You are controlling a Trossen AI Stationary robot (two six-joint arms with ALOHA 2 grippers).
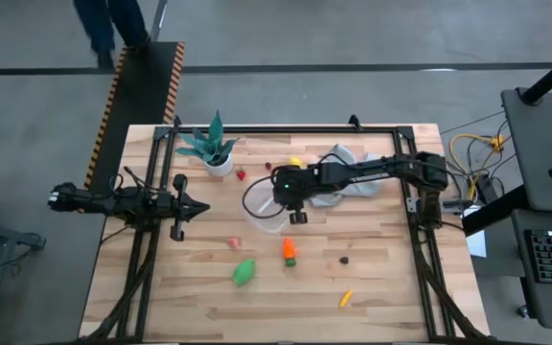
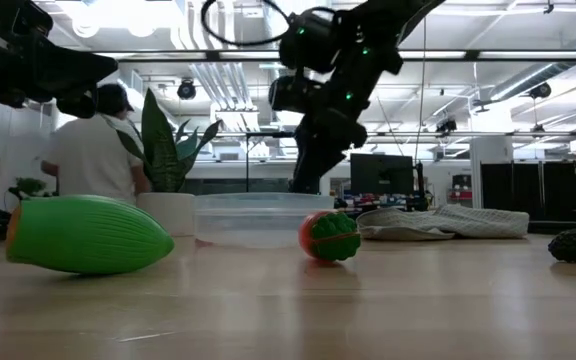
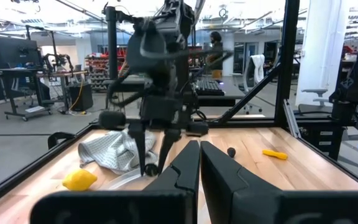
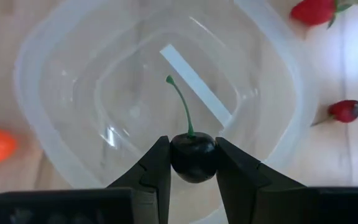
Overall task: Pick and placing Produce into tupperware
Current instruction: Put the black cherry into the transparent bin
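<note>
Counter (image 1: pixel 381 287): wooden, fills the middle of the high view.

Right arm reaches in from the right edge to frame centre. Left arm waits at the left edge, left gripper (image 1: pixel 182 207) with jaws closed together, holding nothing.

Tupperware (image 4: pixel 55 56): clear tub, centre of the high view, directly under the right gripper (image 4: pixel 192 163). Looks empty.

Loose produce on the counter: green piece (image 1: pixel 244 272) lower centre, orange piece (image 1: pixel 288 252) beside it, yellow piece (image 1: pixel 346 298) lower right.

Step in hand, as I judge it: drop over the tub. Stay centred over the tub floor, lower a little so the fruit does not bounce out, then release.

Right jaws: narrow, pinching a dark cherry (image 4: pixel 193 155) by its body, green stem pointing away from the wrist.
</note>
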